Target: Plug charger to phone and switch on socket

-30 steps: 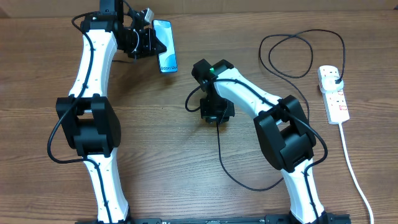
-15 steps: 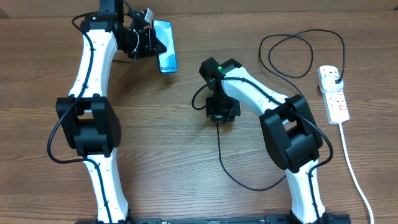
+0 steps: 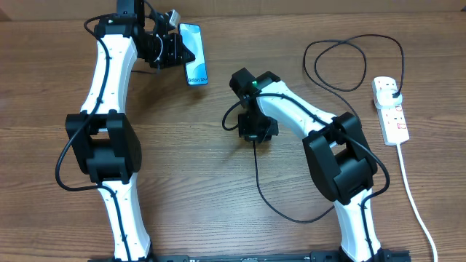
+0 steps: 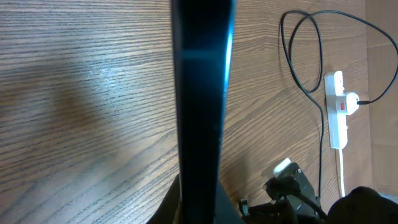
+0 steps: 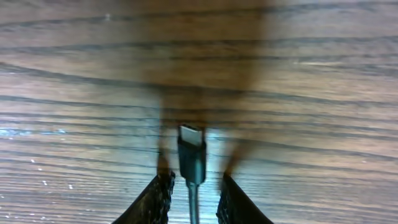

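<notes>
Right tool point(image 5: 194, 182) straddles the charger point(image 5: 191, 148), tip pointing forward; the phone point(image 3: 194, 57), clenched edgewise in left tool point(image 3: 178, 51), lies up-left.

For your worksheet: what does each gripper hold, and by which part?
Left gripper: phone, by one long edge. Right gripper: nothing yet; it is open around the charger cable, just behind its connector tip.

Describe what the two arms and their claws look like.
The left arm and right arm match: glossy white links, bulky black joint housings, thin black cables looping alongside. A small green light glows near the right wrist. The left claw and right claw are black.
</notes>
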### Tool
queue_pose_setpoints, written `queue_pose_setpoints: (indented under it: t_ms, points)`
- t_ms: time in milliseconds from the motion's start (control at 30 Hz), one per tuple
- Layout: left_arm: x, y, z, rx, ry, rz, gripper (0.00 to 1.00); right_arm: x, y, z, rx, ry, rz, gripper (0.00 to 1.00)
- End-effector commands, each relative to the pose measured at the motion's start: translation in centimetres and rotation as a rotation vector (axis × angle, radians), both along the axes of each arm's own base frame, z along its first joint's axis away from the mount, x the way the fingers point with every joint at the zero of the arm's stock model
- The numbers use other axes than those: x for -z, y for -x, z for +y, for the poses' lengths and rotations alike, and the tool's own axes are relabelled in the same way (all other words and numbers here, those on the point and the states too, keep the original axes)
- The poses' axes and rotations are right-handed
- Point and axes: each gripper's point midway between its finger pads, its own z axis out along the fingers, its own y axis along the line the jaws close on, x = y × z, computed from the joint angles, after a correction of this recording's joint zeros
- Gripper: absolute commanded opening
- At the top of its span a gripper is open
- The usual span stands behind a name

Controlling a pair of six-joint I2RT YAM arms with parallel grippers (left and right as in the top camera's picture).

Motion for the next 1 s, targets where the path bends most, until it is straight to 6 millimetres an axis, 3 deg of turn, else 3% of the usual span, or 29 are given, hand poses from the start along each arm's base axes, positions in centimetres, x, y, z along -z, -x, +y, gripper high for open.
queue_pose_setpoints:
  t_ms: [0, 200, 367, 733, 867, 967]
  points:
    - [-4.09, -0.12, -0.25, -0.001, 0.022, -0.081, 0.04, 4.11, 1.88, -0.75, 0.011, 0.060, 0.080, 0.25]
    - [-4.09, -0.12, -0.25, -0.001, 0.022, -0.081, 0.04, 4.03, 2.26, -1.00, 0.011, 0.070, 0.096, 0.24]
    - [-4.10, -0.12, -0.26, -0.001, 0.023, -0.081, 0.04, 4.04, 2.24, -0.98, 0.011, 0.069, 0.095, 0.18]
    - [-4.10, -0.12, -0.26, -0.001, 0.023, -0.081, 0.04, 3.96, 2.55, -1.18, 0.011, 0.077, 0.107, 0.18]
    - [-4.10, -0.12, -0.26, -0.001, 0.023, -0.081, 0.04, 3.97, 2.52, -1.18, 0.011, 0.077, 0.107, 0.09]
    - [-4.10, -0.13, -0.26, -0.001, 0.023, -0.081, 0.04, 3.97, 2.49, -1.16, 0.011, 0.076, 0.106, 0.08]
